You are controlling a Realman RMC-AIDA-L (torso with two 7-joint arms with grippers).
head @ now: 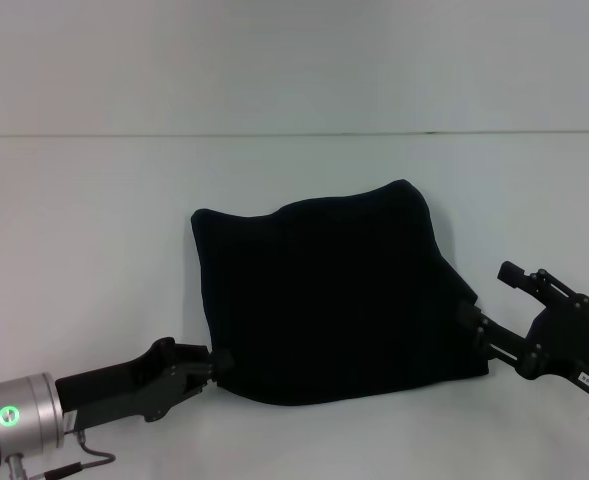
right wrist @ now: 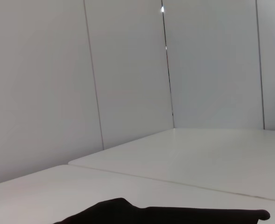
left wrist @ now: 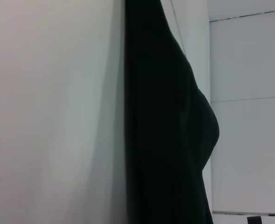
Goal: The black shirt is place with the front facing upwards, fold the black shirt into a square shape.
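Observation:
The black shirt (head: 334, 295) lies on the white table (head: 94, 250) as a folded, roughly square black bundle with a wavy far edge. No print or label shows on it. My left gripper (head: 217, 362) is at the bundle's near left corner, touching its edge. My right gripper (head: 467, 318) is at the bundle's near right edge, open above the cloth. The shirt also shows as a dark mass in the left wrist view (left wrist: 165, 140) and as a low dark strip in the right wrist view (right wrist: 165, 214).
The white table stretches all around the shirt. A seam (head: 294, 134) runs across it at the back, and the right wrist view shows a table seam (right wrist: 174, 184) and white wall panels (right wrist: 128, 70) beyond.

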